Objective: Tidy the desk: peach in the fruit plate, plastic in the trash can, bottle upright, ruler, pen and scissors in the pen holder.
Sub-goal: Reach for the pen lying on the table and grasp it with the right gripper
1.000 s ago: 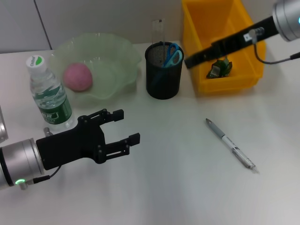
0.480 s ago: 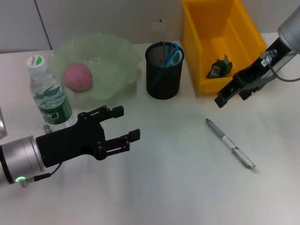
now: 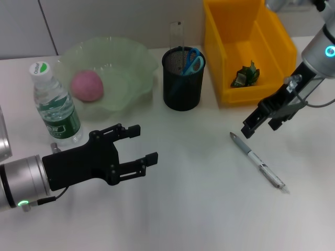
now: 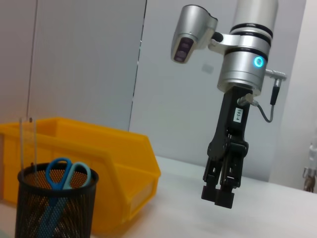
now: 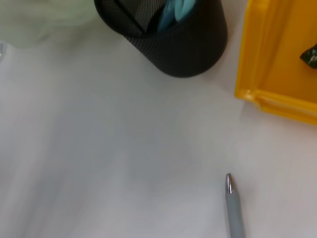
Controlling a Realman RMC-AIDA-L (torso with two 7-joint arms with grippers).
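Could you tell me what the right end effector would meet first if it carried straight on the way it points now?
Probably the bare table, just beside the tip of the pen. The right end effector points down there; depth is uncertain, so it might clip the tip.

Head view looks down; all views share pen holder (image 3: 182, 78).
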